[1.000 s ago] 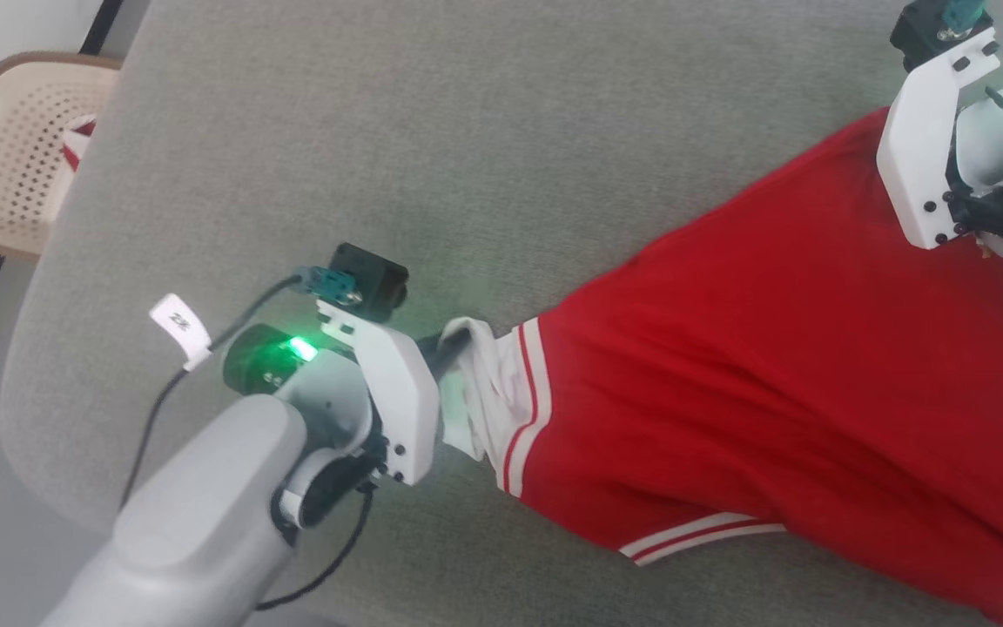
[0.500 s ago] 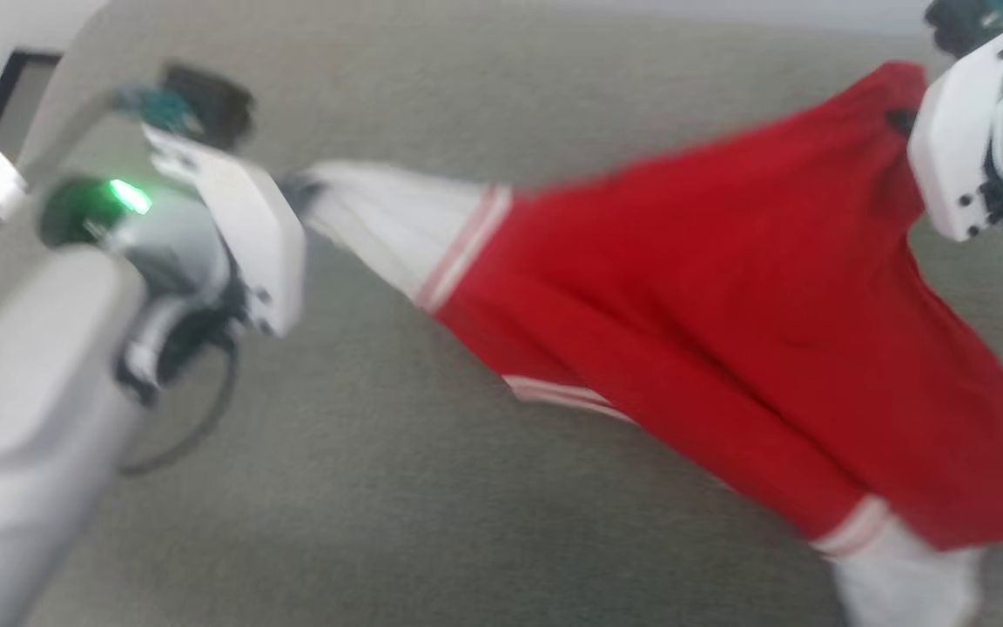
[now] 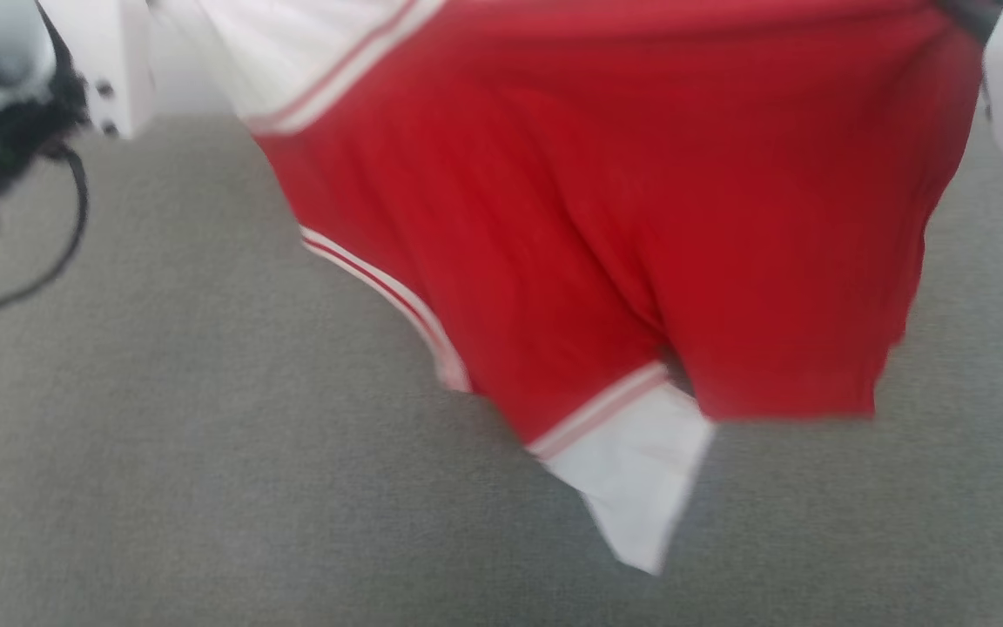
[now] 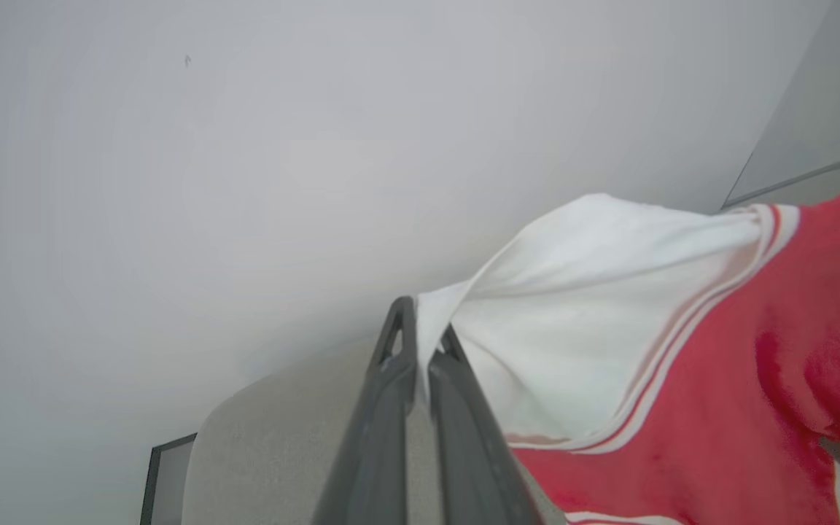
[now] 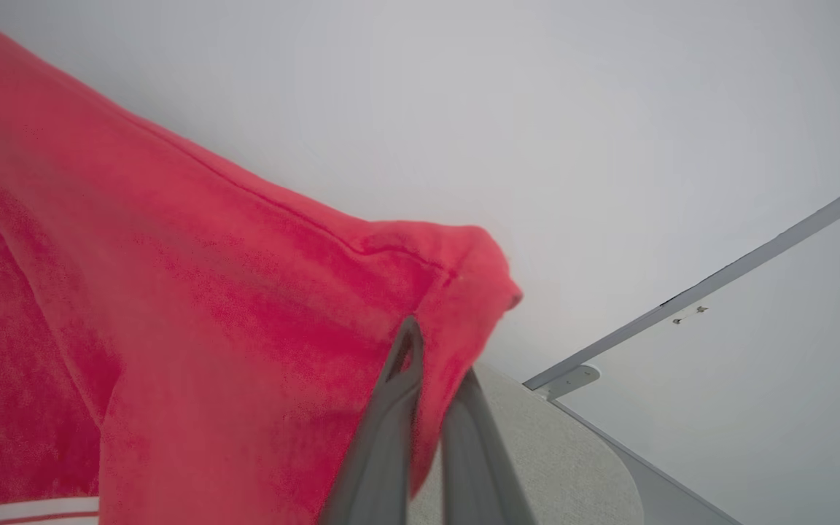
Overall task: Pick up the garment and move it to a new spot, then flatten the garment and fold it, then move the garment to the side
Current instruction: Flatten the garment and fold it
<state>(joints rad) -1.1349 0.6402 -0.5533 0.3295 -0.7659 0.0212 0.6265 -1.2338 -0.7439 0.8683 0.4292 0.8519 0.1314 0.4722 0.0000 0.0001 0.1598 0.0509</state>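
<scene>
The garment (image 3: 606, 226) hung spread between and beneath my pincers, over the grey surface (image 3: 162, 488). My left pincer (image 4: 426, 326) pinched its white sleeve (image 4: 595, 292), and my right pincer (image 5: 438, 351) a red corner. It was lifted, I judged; placing, flattening, folding and setting aside remained.

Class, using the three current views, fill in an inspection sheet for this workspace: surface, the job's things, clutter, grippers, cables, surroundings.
Surface: grey fabric-covered table, bare where it is visible.
Job's things: red jersey is lifted and hangs spread between both grippers. Its lower white sleeve dangles lowest; whether that sleeve touches the table cannot be told.
Clutter: nothing seen.
Grippers: left gripper is shut on the upper white sleeve. Right gripper is shut on a red corner of the jersey.
Cables: black cable loops beside the left wrist, apart from the jersey.
Surroundings: pale wall behind the table.
</scene>
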